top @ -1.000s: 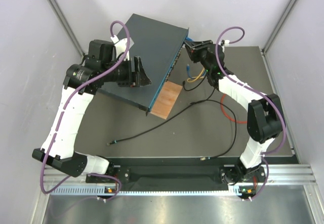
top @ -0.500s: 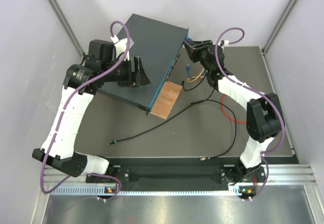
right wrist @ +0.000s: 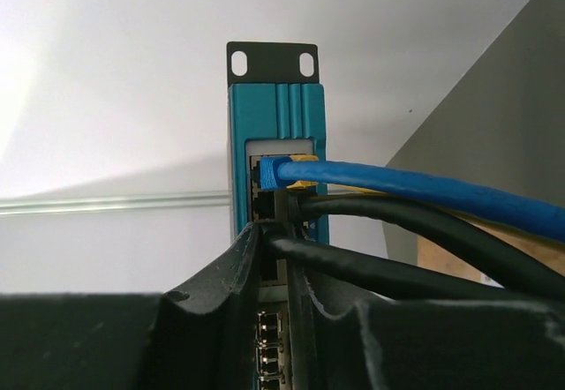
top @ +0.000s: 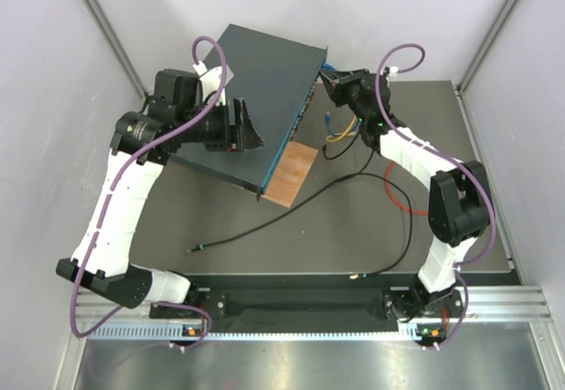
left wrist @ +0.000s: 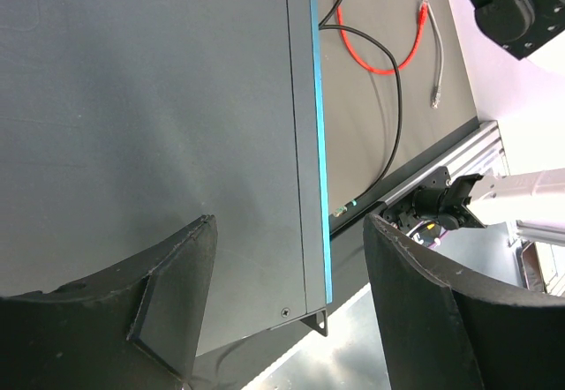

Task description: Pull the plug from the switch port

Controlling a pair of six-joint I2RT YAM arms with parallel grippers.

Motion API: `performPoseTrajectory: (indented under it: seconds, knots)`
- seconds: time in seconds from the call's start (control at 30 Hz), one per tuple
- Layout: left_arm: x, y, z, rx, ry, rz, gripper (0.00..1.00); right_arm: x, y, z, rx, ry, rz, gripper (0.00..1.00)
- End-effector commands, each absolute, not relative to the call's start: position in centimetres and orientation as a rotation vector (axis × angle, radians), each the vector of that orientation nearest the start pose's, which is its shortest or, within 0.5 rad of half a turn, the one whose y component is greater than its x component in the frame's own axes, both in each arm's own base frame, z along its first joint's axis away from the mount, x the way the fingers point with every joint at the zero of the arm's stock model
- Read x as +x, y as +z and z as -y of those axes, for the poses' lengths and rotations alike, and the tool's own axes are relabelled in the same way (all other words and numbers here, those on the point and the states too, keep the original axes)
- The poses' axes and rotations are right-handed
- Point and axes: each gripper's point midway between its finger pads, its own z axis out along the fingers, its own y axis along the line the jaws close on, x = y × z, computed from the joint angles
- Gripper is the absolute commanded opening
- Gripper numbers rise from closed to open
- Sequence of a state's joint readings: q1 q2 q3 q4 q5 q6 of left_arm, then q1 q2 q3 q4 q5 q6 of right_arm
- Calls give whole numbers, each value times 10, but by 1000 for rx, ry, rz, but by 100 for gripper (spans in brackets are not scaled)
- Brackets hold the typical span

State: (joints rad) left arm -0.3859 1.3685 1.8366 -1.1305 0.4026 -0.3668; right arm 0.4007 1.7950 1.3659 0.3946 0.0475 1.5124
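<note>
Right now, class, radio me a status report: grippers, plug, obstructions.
Left gripper open over dark blue-grey metal switch box. Right gripper astride black plug in port; grip unclear. Blue cable plugged just above, crowding.

A small brown board [top: 290, 172] lies flat on the dark grey table mat [top: 353, 240]. A thin black cable [top: 265, 223] runs from the board's right side across the mat to the board's lower left, where its free end lies. A red cable [top: 394, 194] loops on the mat to the board's right. A yellow cable [top: 339, 139] curves just beyond the board's far right corner. An aluminium rail [top: 503, 303] borders the mat on the board's near side.
</note>
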Motion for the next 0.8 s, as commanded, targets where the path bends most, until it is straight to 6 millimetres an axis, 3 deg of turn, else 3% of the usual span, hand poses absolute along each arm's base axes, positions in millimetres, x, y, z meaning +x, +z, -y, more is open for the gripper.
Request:
performPoseTrajectory:
  seconds: [0.0,0.13,0.23,0.3,0.33,0.37,0.43,0.5,0.67,0.77]
  knots:
    - [258,372,192,265,-842,-2267,72,522,333,-278,863,1422,-1533,15]
    - [258,371,192,268,-843,-2265,72,522,331,-279,824,1367,-1605,0]
    - [258,372,192,268,-842,-2261,72,520,325,-277,816,1371,-1607,0]
    - [259,371,192,268,-841,-2266,72,517,341,-274,804,1440,-1529,0]
    - [259,371,192,269,-843,-2263,72,517,330,-268,828,1446,-1522,0]
    - [258,371,192,269,-843,-2265,72,515,345,-266,820,1530,-1453,0]
    - [258,371,192,269,-844,-2261,72,515,339,-259,849,1596,-1411,0]
    - [258,371,193,271,-847,-2263,72,513,351,-253,869,1714,-1313,0]
    - [258,374,193,273,-851,-2254,72,509,351,-248,914,1845,-1229,0]
    - [257,373,194,272,-853,-2257,72,508,357,-244,894,1811,-1243,0]
